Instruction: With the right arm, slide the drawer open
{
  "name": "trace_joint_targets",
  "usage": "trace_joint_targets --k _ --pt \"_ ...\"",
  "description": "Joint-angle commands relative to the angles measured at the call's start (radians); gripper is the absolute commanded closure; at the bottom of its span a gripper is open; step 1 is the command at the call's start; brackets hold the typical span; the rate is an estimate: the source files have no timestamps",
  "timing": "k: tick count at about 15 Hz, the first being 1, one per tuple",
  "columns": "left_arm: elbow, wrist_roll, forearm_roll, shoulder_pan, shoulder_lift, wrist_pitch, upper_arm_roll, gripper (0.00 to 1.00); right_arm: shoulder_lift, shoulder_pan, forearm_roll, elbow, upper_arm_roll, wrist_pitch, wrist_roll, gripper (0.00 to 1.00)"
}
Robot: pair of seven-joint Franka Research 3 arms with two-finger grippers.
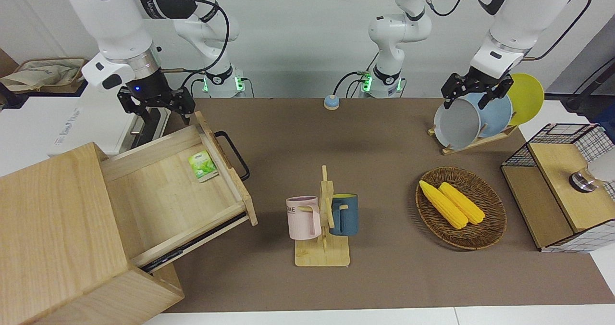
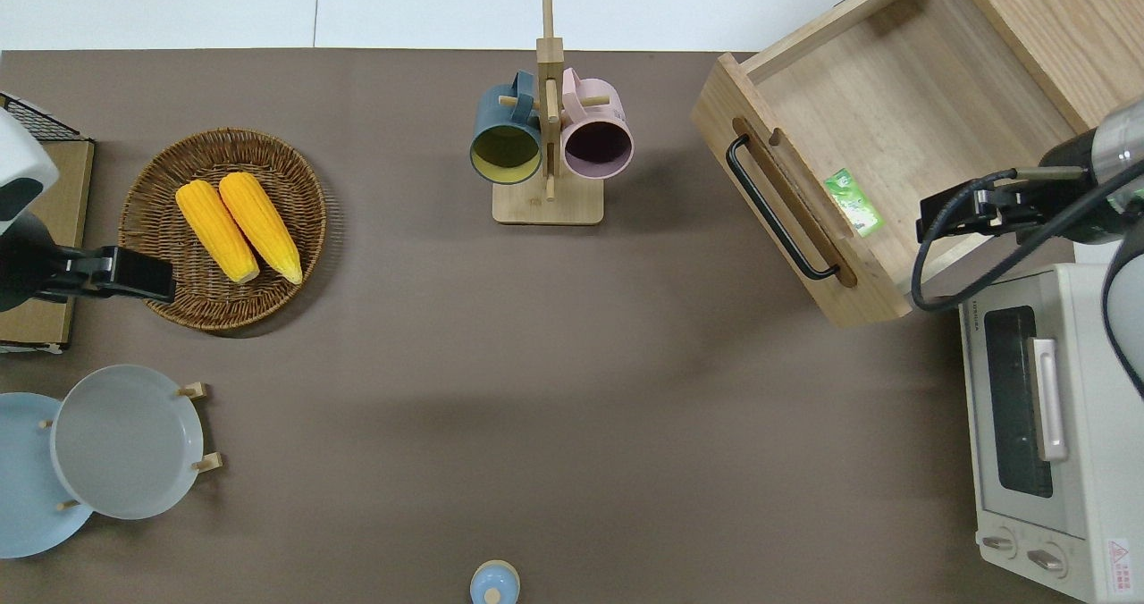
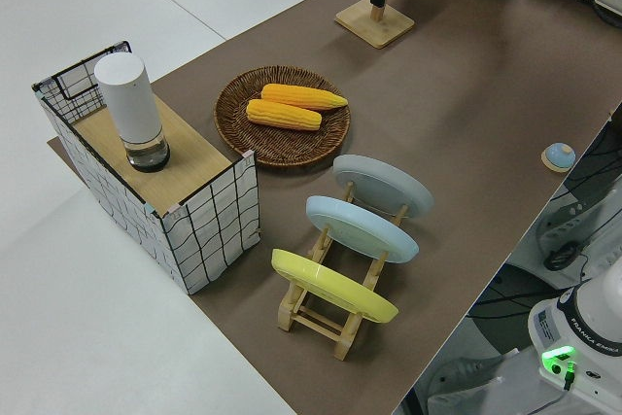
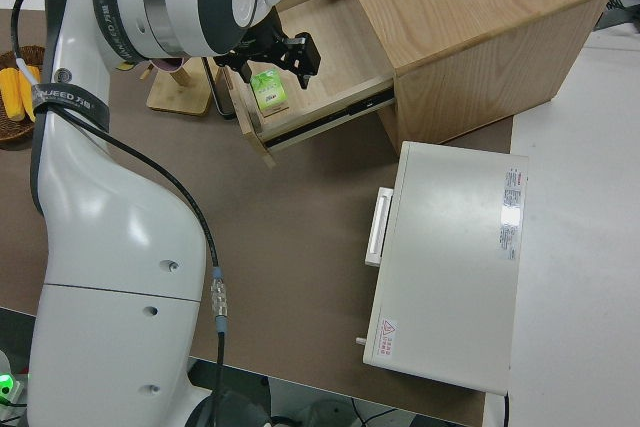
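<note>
The drawer (image 1: 175,190) is pulled far out of the big pale wooden cabinet (image 1: 57,238), which stands at the right arm's end of the bench (image 1: 384,137). Its black loop handle (image 1: 234,155) is on the drawer front and faces the middle of the bench. Inside the drawer a small green packet (image 1: 203,165) lies flat on the bottom, close to the front panel.

The right hand (image 1: 156,105) is up in the air with its fingers apart, and they hold nothing. In the overhead view it is over the corner of the open drawer that is nearest to the robots, by the edge of the white toaster oven (image 2: 1055,425). The handle is free; the hand does not touch it. The oven stands beside the cabinet, nearer to the robots.

The left arm is parked, and the left hand (image 1: 475,90) has its fingers apart.

In the middle of the bench stands a wooden mug tree (image 1: 324,219) with a pink mug (image 1: 303,218) and a dark blue mug (image 1: 344,214) hanging on it. Toward the left arm's end there is a wicker basket (image 1: 490,231) with two corn cobs (image 1: 451,204). Nearer to the robots than the basket is a plate rack (image 3: 335,313) with a grey, a blue and a yellow plate standing in it. The small wire-mesh cabinet (image 1: 559,185) is at the end of the bench.
</note>
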Motion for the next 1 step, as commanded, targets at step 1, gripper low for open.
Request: trace_joint_targets --k 1 --pt "0.026 0.010 0.017 0.004 0.011 -0.020 -0.006 0.01 -0.008 -0.001 -0.020 -0.014 0.010 0.019 -0.005 0.017"
